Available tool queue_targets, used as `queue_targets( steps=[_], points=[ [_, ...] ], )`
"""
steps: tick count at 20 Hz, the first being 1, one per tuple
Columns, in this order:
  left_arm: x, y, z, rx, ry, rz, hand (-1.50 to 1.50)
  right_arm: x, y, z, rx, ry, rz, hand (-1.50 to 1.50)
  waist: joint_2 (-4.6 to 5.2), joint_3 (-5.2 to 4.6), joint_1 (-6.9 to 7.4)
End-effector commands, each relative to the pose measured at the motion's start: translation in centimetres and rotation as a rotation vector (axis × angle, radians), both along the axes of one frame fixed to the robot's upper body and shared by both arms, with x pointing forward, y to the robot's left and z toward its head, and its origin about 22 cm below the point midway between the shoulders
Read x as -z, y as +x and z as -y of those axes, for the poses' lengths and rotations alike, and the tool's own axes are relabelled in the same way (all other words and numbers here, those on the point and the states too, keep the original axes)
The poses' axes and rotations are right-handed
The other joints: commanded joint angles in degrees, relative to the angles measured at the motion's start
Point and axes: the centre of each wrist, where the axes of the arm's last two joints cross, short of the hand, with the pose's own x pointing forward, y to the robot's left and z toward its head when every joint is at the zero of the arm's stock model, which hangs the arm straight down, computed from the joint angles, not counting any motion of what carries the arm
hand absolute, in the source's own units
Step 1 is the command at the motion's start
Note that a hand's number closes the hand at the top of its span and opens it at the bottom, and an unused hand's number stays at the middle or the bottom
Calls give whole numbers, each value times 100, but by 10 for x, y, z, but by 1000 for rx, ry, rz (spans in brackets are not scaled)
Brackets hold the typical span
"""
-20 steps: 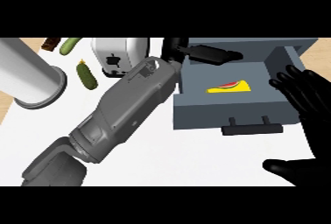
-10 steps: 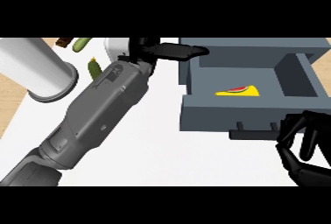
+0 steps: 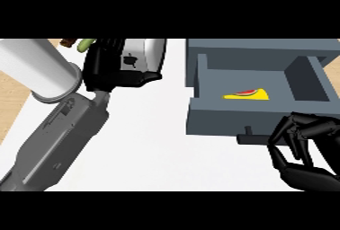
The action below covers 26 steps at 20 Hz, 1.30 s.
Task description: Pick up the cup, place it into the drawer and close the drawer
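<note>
**Left hand wrapped on the cup, drawer standing open**

The left hand (image 3: 109, 67) is up at the far left of the counter (image 3: 153, 143), black fingers curled round the shiny cup (image 3: 143, 56), which shows pale and metallic between them. Whether the cup is off the surface, I can't quite make out from here. Just left of it stands a big white cylinder (image 3: 40, 67). Over on the right, the grey drawer (image 3: 259, 90) is pulled open, a yellow wedge (image 3: 247, 94) lying inside. The right hand (image 3: 302, 152) sits at the drawer's front near its handle (image 3: 249, 137), fingers bent, gripping nothing
</note>
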Motion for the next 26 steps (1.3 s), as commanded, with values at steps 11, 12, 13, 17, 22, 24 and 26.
queue_targets(
  steps=[11, 12, 13, 17, 22, 24, 26],
  points=[
    [38, -74, -110, -23, -6, -24, -150, 57, 23, -15, -38, -545, 107, 150, 48, 2, -11],
    [33, -74, -121, -7, -26, -10, -150, 65, 37, -19, -15, -583, 96, 150, 64, 1, 43],
    [47, -77, -135, -31, -16, -8, -150, 71, 38, -30, -38, -592, 102, 150, 68, -1, -19],
    [43, -87, -150, -40, -9, -23, -150, 96, 69, -54, -17, -597, 96, 150, 64, 2, -54],
    [50, -99, -167, -23, -31, -27, -150, 113, 89, -53, -11, -715, 57, -150, 59, 0, -94],
    [64, -113, -179, -45, -27, -15, -150, 133, 92, -60, -19, -749, 38, -150, 65, 1, -56],
    [60, -100, -175, -34, -47, -34, -150, 144, 101, -40, -29, -768, 15, -150, 66, 2, -113]
  ],
)
